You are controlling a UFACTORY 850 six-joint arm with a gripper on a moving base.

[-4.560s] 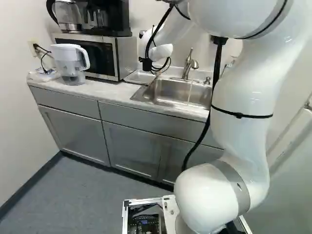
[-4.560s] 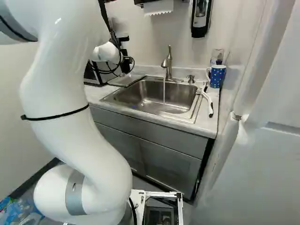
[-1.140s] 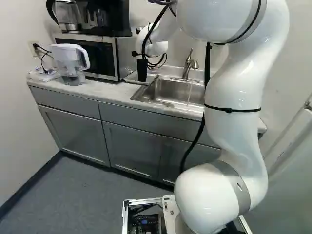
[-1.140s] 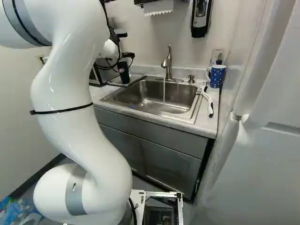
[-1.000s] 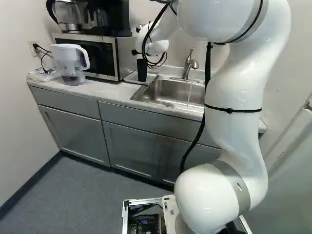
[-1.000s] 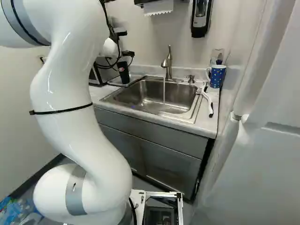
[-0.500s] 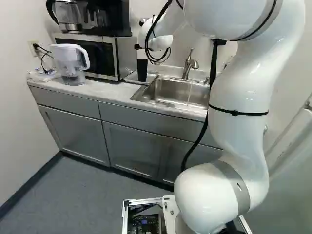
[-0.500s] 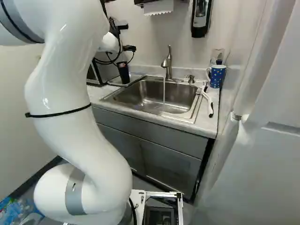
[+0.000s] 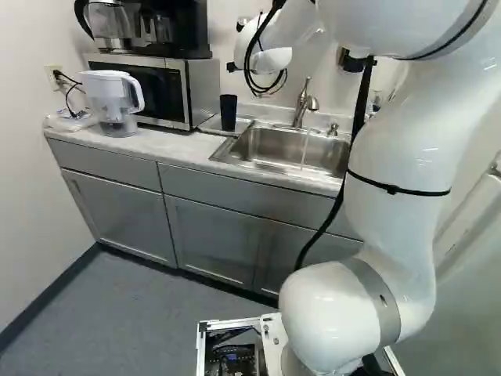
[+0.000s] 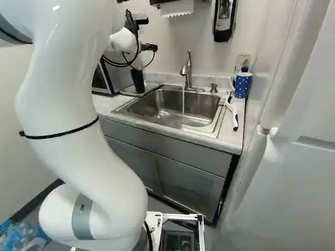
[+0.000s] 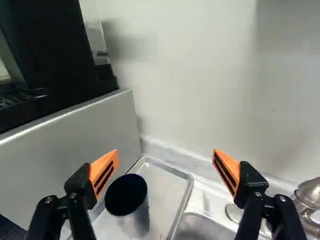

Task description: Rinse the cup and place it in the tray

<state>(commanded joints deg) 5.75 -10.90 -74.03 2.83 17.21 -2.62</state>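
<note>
White and jointed, the arm (image 10: 78, 115) takes up the most room, rising in front of the counter (image 9: 168, 147) and reaching over its far side. The microwave (image 9: 202, 90) bounds the work on the left, so its flank is what stands most in the way of a sideways swing. The steel sink (image 10: 167, 97) lies to the right, and the shallow metal tray (image 11: 167, 195) sits between the two. At the near left is a water pitcher (image 9: 109, 94), clear of the work. The faucet (image 10: 187, 70) rises behind the sink with water running into the basin; anything swung right at the far side could knock it. Right of the sink lie a white-handled brush (image 10: 230, 111) and, farther off, a blue dotted mug (image 10: 243, 85), neither needed. The dark cup (image 11: 137, 220) stands upright in the tray, mouth up, at the sink's left. The jaws stand wide apart with nothing between them, their orange pads (image 11: 105, 172) off the cup. I judge the placing to be done and the release made, though I cannot tell from this whether the cup was rinsed. The next move calls for backing clear, up and away, without a pad catching the cup's rim and tipping it.
</note>
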